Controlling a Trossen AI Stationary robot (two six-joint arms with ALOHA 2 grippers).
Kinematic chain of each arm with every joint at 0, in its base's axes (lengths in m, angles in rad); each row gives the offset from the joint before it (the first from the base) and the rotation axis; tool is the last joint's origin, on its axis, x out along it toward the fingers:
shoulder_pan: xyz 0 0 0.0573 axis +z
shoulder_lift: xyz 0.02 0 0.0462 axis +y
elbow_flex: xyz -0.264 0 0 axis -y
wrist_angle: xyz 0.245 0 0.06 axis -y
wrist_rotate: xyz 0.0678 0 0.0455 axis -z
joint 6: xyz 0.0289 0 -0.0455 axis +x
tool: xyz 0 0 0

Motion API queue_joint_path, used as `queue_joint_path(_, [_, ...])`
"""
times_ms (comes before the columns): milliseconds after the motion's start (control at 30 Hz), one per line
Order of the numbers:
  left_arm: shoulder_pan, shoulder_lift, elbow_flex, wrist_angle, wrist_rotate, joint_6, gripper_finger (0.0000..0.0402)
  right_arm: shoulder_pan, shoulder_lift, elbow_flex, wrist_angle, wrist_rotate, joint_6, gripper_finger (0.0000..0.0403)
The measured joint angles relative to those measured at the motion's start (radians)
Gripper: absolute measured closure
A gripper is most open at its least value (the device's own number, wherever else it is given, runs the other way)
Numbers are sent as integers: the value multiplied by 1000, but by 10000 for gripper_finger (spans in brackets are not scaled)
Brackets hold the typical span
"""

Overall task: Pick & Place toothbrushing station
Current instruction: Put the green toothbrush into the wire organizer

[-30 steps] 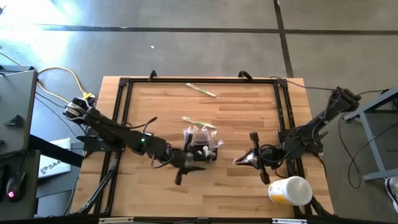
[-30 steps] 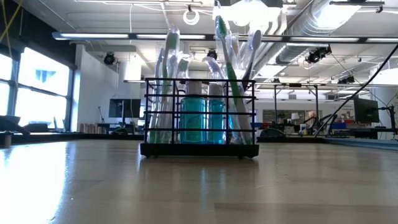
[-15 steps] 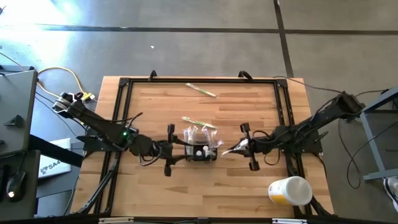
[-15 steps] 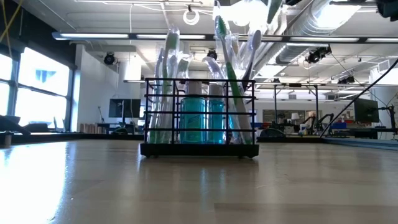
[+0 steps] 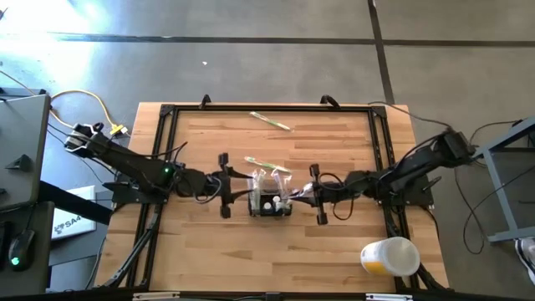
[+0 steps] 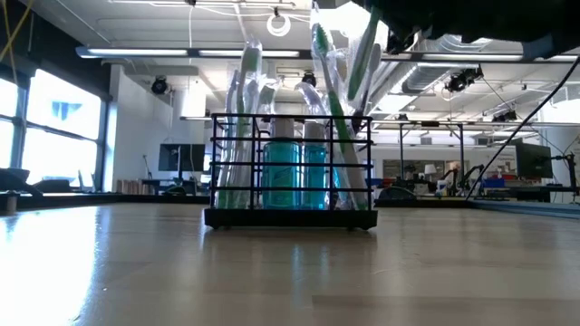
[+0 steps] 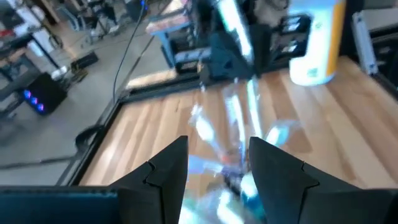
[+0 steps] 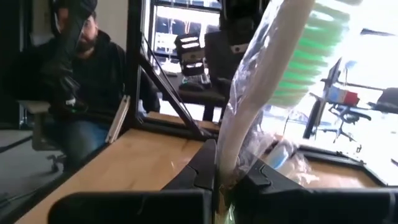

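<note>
The toothbrushing station (image 5: 270, 196), a small black wire caddy with several toothbrushes and blue bottles, stands on its base mid-table (image 6: 290, 172). My left gripper (image 5: 237, 191) is open just off its left end, fingers level and pointing at it (image 7: 217, 163). My right gripper (image 5: 299, 194) is at the caddy's right end, shut on a plastic-wrapped toothbrush with green bristles (image 8: 298, 56). In the low view that brush (image 6: 366, 56) slants over the caddy's right end. My right gripper pinches the wrapped toothbrush's white handle (image 8: 231, 149) between its two fingers. The fingers come level from the table's right side. The brush is lifted clear of the table, its green-bristled head rising beyond the fingers toward the caddy; whether it touches the caddy I cannot tell.
Two loose toothbrushes lie on the wood, one just beyond the caddy (image 5: 267, 164) and one near the far edge (image 5: 271, 121). A white-and-yellow cup (image 5: 389, 256) lies at the near right corner. A black frame (image 5: 164, 150) borders the table. A person (image 8: 81, 81) sits beyond it.
My right gripper has come down and toward the table's left, carrying the wrapped toothbrush to the caddy's right end. My left gripper has drawn back from the caddy's near side toward the far and left, turning level to face the caddy's left end. The caddy has stayed put.
</note>
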Motion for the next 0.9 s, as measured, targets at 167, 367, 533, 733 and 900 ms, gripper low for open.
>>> queue_joint_path(167, [35,-35,-83,45,5,-20,238,-17,47,0,16,-7,26,392])
queue_joint_path(367, [60,-31,-153,127,35,-46,238,-23,79,0,0,36,33,392])
queue_joint_path(533, [58,-31,-176,168,37,-48,238,-23,108,0,-28,45,56,392])
queue_joint_path(733, [58,-30,-179,170,38,-57,238,-23,146,0,-31,51,64,392])
queue_joint_path(900, [58,-30,-179,171,39,-64,238,-24,172,0,-28,58,74,392])
